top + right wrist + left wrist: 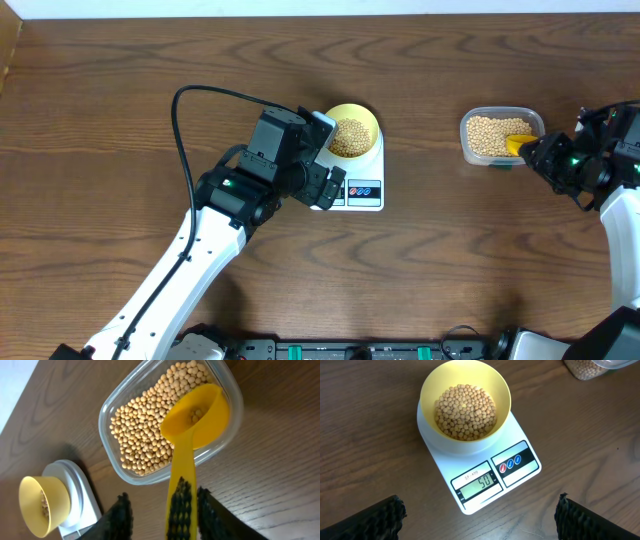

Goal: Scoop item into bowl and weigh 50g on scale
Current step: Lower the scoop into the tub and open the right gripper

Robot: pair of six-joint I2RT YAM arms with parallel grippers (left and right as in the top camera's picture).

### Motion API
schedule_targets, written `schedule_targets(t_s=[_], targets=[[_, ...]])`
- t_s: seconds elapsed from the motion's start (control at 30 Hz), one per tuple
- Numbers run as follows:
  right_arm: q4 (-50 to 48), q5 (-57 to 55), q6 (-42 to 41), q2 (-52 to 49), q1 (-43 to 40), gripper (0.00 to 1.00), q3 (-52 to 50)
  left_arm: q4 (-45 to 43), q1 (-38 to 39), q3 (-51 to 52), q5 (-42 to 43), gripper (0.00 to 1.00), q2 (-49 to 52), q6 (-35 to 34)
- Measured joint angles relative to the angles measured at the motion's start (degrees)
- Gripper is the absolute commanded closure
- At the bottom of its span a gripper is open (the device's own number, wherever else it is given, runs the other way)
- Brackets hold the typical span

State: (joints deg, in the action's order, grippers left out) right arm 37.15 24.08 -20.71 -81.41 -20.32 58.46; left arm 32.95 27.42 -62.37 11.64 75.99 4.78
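Observation:
The pale yellow bowl [352, 109] stands on the white scale [366, 191] and holds a heap of tan beans [350, 139]. In the left wrist view the bowl [428, 386], its beans [466, 412] and the scale [445, 457] are sharp, and the display reads 50. My left gripper [328, 188] is open and empty, with its fingers spread wide [480, 520] over the table just in front of the scale. My right gripper [547, 157] is open around the handle of a yellow scoop [197, 415]. The handle lies near one finger [165, 517] and the scoop's cup rests over the tub.
A clear plastic tub [467, 140] of beans [145, 435] sits at the right, with the scoop's cup [520, 145] at its near corner. The bowl [35, 505] and scale [75, 480] also show in the right wrist view. A black cable loops above my left arm.

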Motion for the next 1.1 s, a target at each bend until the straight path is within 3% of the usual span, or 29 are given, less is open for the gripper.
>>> schedule_targets(t_s=[0.13,0.3,0.67,1.1], targets=[[0.50,-0.87,0.20,0.00,0.00,0.18,0.00,0.00,0.00,0.00,-0.02,0.02,0.00,0.00],[2.99,-4.48,0.24,0.00,0.00,0.01,0.00,0.00,0.00,0.00,0.00,0.02,0.00,0.00],[5.90,-8.09,0.17,0.59,-0.04,0.01,0.00,0.00,0.00,0.00,-0.02,0.02,0.00,0.00],[7.34,-7.13,5.25,17.79,-0.04,0.01,0.00,0.00,0.00,0.00,0.00,0.02,0.00,0.00]])
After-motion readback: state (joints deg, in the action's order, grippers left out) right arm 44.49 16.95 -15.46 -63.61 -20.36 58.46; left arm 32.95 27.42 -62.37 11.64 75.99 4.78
